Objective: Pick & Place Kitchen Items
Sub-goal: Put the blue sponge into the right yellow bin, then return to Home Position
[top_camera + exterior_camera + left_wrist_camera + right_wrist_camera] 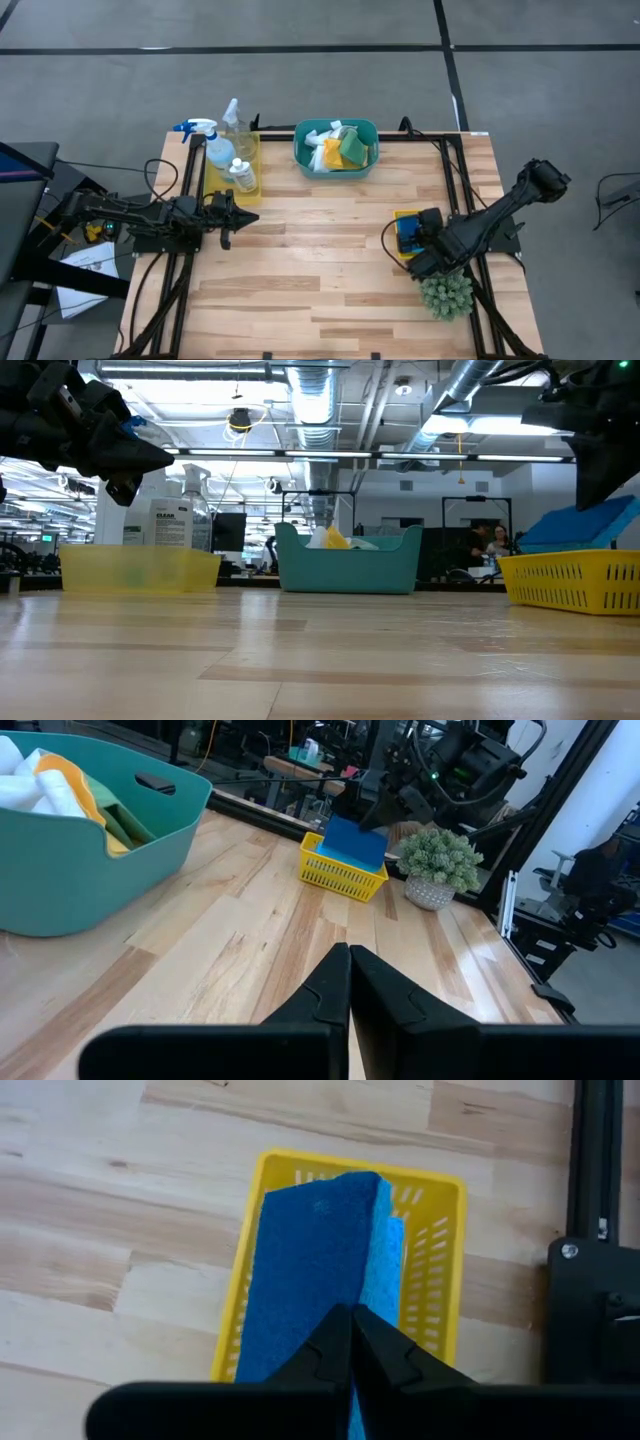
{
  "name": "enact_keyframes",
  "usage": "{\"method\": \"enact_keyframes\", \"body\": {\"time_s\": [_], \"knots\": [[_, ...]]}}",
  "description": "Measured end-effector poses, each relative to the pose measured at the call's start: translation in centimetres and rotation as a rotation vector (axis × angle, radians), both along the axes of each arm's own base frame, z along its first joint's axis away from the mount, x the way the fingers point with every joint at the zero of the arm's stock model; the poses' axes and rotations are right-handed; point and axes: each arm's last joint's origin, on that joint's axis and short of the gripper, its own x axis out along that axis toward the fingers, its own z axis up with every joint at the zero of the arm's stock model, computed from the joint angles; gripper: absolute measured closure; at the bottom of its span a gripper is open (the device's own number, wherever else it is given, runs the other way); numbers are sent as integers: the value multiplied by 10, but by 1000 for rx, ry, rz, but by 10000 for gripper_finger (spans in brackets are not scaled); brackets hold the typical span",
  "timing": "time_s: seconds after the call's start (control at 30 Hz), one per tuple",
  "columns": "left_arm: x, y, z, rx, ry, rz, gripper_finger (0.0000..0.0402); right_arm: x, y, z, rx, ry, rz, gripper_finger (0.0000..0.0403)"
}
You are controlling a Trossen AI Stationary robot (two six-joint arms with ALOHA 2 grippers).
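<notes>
Left arm: reaches in from the table's left edge; the left gripper hangs above bare wood just in front of the left yellow tray, its fingers pressed together and holding nothing.
Left yellow tray: at the back left of the wooden table; it holds the blue-trigger spray bottle, the clear spray bottle and the small labelled white bottle.
What only the low view gives here: the white bottle's label, with bottles standing upright behind the tray's translucent wall.
Teal basin: at the back centre, holding the white cloth, yellow cloth and green cloth in a loose heap.
What only the left wrist view gives here: the basin's dark handle slot, and the cloths lying below its rim.
Right yellow tray: a slotted basket near the right edge, holding the dark-blue sponge and beside it the light-blue sponge.
What only the right wrist view gives here: the two sponges as separate pieces, the dark one tilted.
Right arm: comes in from the right; the right gripper is over that basket with fingers closed tip to tip above the sponges; whether they touch the sponge cannot be told.
Spiky green plant: in a small pot, just in front of the right tray.
</notes>
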Motion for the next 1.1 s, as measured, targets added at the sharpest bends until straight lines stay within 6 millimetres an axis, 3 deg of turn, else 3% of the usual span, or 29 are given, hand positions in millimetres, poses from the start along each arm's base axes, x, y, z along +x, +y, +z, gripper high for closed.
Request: {"method": "enact_keyframes", "body": {"time_s": [0.57, 1.1], "knots": [[0, 0, 0, 0, -1, 0, 399, -2, 0, -9, 25, 18, -12, 395], [0, 0, 0, 0, -1, 0, 399, -5, -2, -8, 25, 65, 6, 300]]}}
